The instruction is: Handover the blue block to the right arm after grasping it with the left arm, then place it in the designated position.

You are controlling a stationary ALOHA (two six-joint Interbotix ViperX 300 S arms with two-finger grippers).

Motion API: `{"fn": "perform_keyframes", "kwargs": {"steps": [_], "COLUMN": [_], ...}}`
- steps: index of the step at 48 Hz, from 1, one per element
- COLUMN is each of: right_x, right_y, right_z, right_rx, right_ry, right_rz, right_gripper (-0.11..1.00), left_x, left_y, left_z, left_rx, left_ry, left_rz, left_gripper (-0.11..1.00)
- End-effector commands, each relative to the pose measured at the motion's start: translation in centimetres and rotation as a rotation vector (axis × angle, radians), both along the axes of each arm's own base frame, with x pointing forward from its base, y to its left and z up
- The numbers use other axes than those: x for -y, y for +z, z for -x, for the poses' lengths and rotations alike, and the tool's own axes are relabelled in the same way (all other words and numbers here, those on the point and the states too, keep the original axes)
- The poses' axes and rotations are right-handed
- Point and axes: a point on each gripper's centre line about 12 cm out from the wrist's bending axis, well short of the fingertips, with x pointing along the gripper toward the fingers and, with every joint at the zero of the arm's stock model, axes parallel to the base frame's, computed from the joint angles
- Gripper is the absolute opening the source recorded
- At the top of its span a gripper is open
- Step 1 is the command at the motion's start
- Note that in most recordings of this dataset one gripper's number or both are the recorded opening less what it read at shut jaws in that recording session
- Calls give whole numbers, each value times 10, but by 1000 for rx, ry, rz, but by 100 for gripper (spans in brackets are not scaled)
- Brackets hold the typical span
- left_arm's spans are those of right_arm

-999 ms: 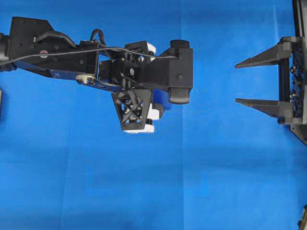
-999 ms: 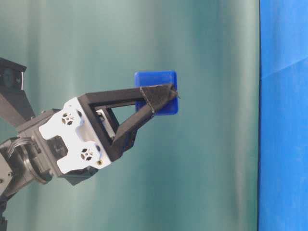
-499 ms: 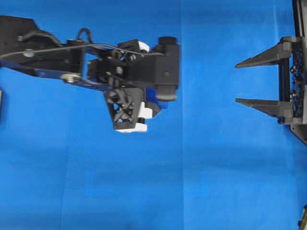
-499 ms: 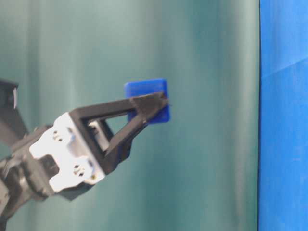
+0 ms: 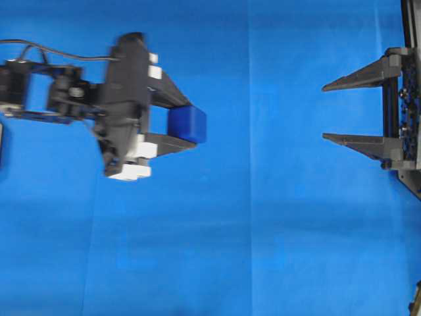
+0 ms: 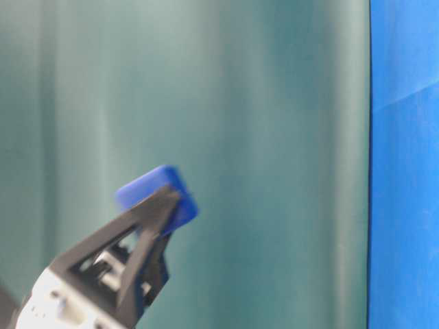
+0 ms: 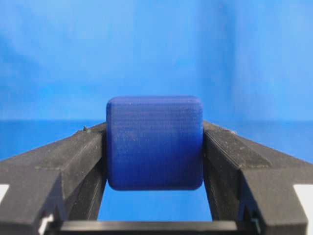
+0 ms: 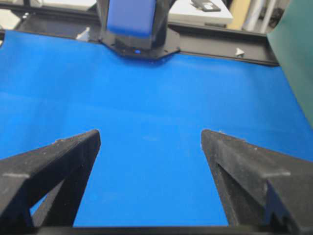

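Note:
In the left wrist view the blue block (image 7: pixel 154 142), a dark-blue cube with rounded edges, sits squarely between my left gripper's (image 7: pixel 154 127) two black fingers, shut on its sides. From overhead, the left gripper (image 5: pixel 192 125) is at the left of the cloth, pointing right, with the blue block (image 5: pixel 187 124) at its tips. The table-level view shows the blue block (image 6: pixel 158 195) lifted in the air. My right gripper (image 5: pixel 323 113) stays at the right edge, open, facing the left one across a wide gap. Nothing lies between the right gripper's (image 8: pixel 150 134) fingers.
A blue cloth (image 5: pixel 263 237) covers the table. A black frame (image 5: pixel 411 26) runs along the right edge. A green backdrop (image 6: pixel 274 137) stands behind the table-level scene. The base of the opposite arm (image 8: pixel 134 29) stands at the far end in the right wrist view.
The left arm has swung back to the left and turned, so its fingers with the block now point right, towards the right gripper. The right gripper has not moved.

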Motion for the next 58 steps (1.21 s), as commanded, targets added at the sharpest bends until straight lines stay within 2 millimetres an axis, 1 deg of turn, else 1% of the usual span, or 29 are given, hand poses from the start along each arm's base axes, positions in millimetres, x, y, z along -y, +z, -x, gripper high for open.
{"fn": "perform_keyframes", "kwargs": {"steps": [1,11,16,25,41,45,58], "right_x": [1,0,1,1,1,0,-4], "right_y": [12,13,13,13,16,17,21], "right_z": [-4,-6,-6,-8,-8,-8,-9], "right_rx": [29,28,28,26,33,37,47], "right_ry": [-3,-2,-3,-3,-1,8,46], "right_rz": [1,1,2,1,19,72,342], "right_gripper": [98,98,98,98,97,97,97], "left_x": [5,10,13,14,15,15,15], "left_y": [19,25,22,19,20,20,21], "left_z": [18,49,55,55,54,54,54], "left_rx": [140,299,338,344,345,348,356], "left_ry": [-19,-42,-46,-51,-49,-49,-49], "left_rz": [-3,11,28,35,40,40,42], "left_gripper": [49,49,49,49,49,49,49]}}
